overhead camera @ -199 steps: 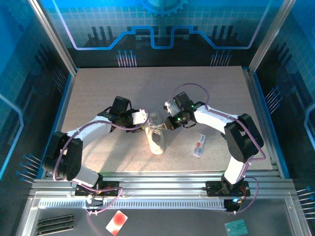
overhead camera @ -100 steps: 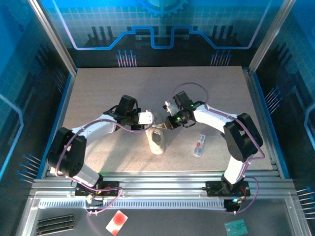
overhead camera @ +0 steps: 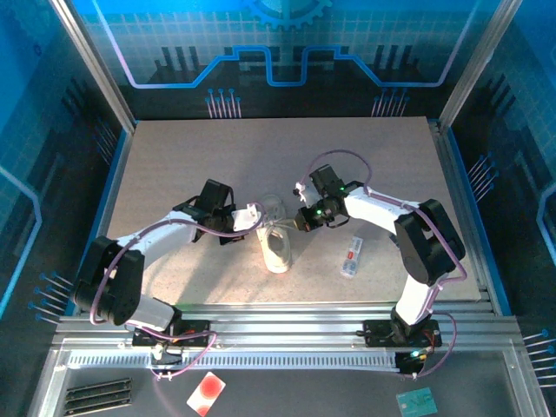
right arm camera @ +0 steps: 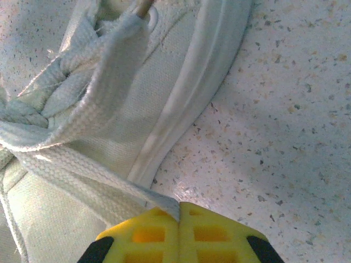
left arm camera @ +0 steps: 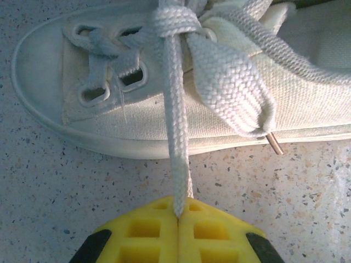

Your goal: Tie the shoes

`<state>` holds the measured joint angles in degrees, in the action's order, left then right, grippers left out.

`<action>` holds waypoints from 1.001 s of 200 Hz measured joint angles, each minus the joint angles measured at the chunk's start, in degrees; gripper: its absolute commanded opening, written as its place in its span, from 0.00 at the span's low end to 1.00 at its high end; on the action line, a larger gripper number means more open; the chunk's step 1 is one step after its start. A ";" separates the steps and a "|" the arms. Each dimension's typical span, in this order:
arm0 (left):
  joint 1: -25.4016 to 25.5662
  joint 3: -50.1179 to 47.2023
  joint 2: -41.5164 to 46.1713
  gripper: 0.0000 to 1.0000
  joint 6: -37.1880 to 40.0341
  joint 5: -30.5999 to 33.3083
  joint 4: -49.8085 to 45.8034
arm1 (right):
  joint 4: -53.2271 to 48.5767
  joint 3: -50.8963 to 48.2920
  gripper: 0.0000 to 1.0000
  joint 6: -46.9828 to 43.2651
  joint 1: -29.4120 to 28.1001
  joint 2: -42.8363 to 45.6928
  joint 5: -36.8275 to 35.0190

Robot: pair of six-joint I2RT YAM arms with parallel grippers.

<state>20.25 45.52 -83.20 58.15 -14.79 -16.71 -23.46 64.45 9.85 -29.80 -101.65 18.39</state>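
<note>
At the middle of the worktop (overhead camera: 174,156), white sneaker (overhead camera: 276,248), heel toward 6 o'clock in the overhead view, lacing toward 12. At 10 o'clock of it, left gripper (overhead camera: 253,212), clenched on a thin strand (left arm camera: 175,137) that runs straight from the crossing over the tongue down into the shut yellow pads. At 2 o'clock of the shoe, right gripper (overhead camera: 301,219), likewise clamped, on a flat strand (right arm camera: 82,170) pinched at the very lip of the pads. Beside the thin strand, draped over the shoe's side, a loose folded lace end (left arm camera: 236,93) with its aglet.

Likely step: drawing the crossing tight.

- Pull both strands apart together, toward 9 and 3 o'clock, with equal force, so the light shoe neither slides nor twists.
- Stay low over the worktop; lifting would probably tip the shoe.
- Go slowly on the right: so shallow a bite may slip.
- Stop once the crossing seats snugly on the tongue.
- Leave the loose end undisturbed.
- Steer clear of the small white item with red marks (overhead camera: 351,258) at 4 o'clock.
</note>
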 measured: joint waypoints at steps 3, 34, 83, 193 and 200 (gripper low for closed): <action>0.00 0.00 0.00 0.00 -0.07 -0.02 0.00 | 0.00 0.00 0.00 0.00 0.00 0.00 0.02; -0.17 0.00 -0.07 0.00 -1.14 -0.02 -0.20 | 0.15 0.00 0.00 -0.02 0.00 0.00 0.02; -0.50 0.02 -0.44 0.07 -1.77 -0.04 -0.74 | 0.50 -0.83 0.30 0.00 0.00 0.15 -0.13; -10.75 -4.02 24.11 0.99 -8.09 -2.95 -0.39 | 0.42 -1.18 0.90 -9.70 10.32 23.04 -12.50; -11.82 -4.48 25.03 0.99 -10.19 -2.58 0.48 | 1.64 -2.49 0.94 -10.01 11.17 24.50 -14.36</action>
<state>8.43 41.04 -58.17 47.97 -17.37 -16.23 -21.82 61.95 -0.16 -18.63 -77.14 4.03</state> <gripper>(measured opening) 0.991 0.877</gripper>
